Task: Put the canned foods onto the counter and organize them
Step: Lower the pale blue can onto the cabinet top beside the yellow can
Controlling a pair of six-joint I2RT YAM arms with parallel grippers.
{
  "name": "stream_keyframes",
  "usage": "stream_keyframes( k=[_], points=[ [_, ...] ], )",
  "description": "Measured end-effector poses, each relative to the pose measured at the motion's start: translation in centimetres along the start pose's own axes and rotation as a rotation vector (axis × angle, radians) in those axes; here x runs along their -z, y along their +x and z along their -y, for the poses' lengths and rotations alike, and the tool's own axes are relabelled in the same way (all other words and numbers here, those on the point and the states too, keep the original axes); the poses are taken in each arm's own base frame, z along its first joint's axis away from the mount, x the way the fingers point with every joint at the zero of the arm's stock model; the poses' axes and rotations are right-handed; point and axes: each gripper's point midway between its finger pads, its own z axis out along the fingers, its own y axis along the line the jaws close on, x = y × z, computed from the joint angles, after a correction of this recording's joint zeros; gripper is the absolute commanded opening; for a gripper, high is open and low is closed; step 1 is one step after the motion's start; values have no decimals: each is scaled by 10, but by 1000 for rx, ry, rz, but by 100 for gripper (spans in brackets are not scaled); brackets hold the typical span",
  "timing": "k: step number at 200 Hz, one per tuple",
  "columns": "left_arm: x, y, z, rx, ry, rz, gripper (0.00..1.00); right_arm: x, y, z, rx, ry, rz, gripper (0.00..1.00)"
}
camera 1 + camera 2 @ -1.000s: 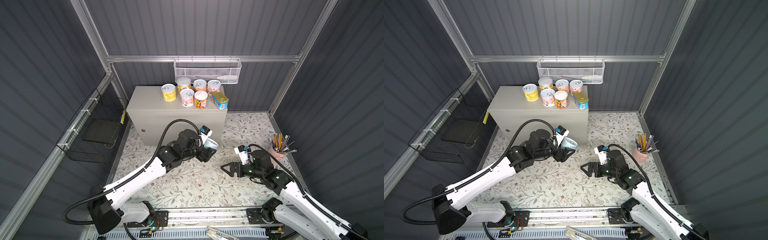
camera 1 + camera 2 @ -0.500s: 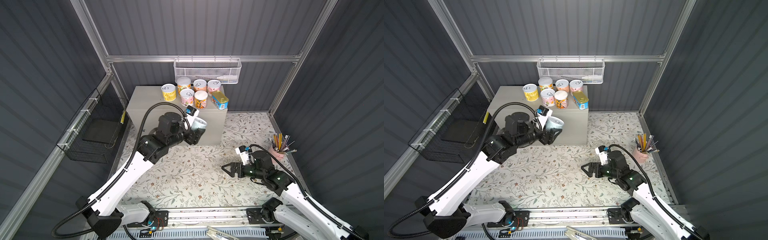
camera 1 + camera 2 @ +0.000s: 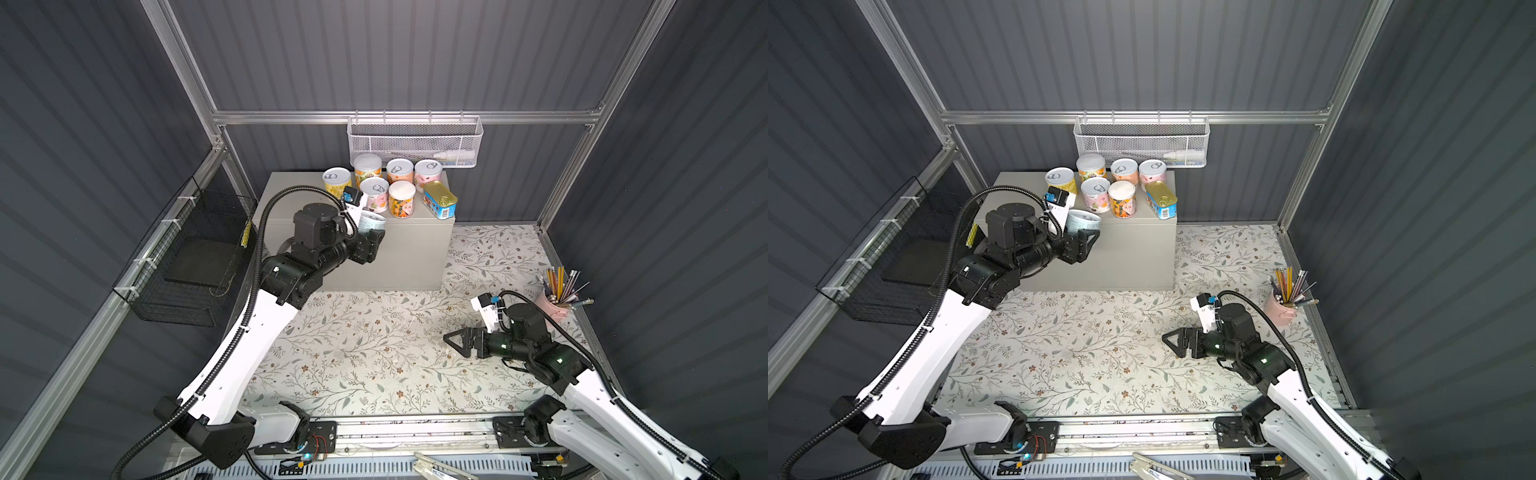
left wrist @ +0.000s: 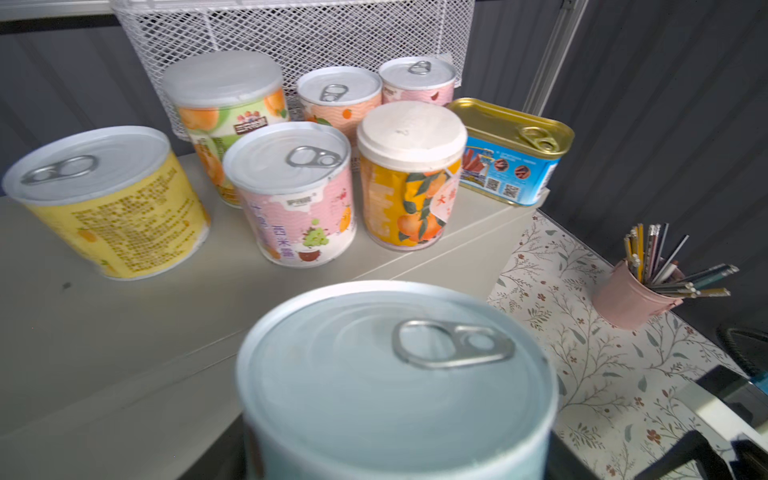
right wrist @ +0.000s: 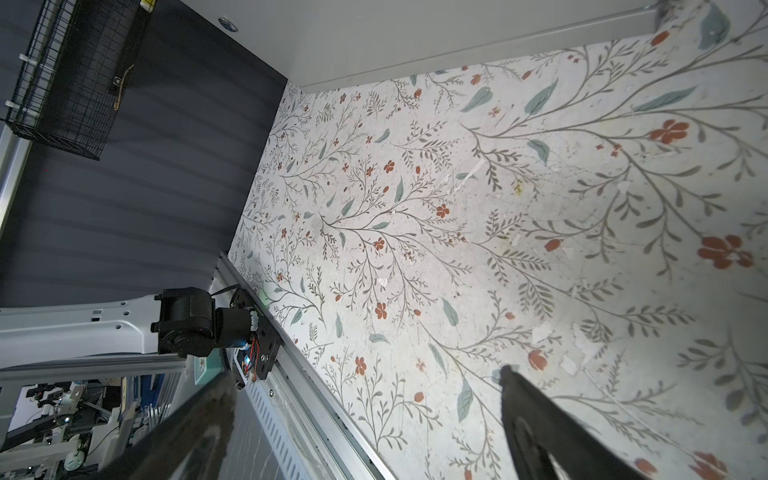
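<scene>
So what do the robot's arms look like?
The left arm and right arm are white with chunky black joints. A ribbed black hose runs along the left one; a thinner black cable curves over the right. The left end effector and right end effector are black with triangle-shaped fingers, each beside a small white camera box with a blue plug.

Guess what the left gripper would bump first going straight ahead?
Probably the nearer round orange-labelled can with the white lid, standing on the beige-grey metal counter, though depth is unclear.

A robotics lab booth: grey panel walls [image 3: 415, 54], aluminium framing [image 3: 291, 117], two robot arms [image 3: 257, 345].
</scene>
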Motion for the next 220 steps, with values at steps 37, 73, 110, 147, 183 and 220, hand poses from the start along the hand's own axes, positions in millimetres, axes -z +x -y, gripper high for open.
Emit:
stream_keyframes(
  k=[37,73,110,147,183,220],
  points=[
    [-5,-3,-32,27,-74,-3,46,0,1,-1,1,-7,-4,99],
    [-15,-9,-54,43,-121,9,45,0,3,-1,2,-13,-8,99],
    [-28,-13,-74,54,-159,30,44,0,5,-1,7,-12,-17,99],
    [-35,-19,-89,57,-188,76,44,4,7,-2,25,-15,-13,99],
    [-49,-10,-97,64,-202,114,45,5,9,-1,28,-10,-19,99],
    [-59,-11,-100,67,-203,175,45,5,12,1,22,-4,-28,99]
  ],
)
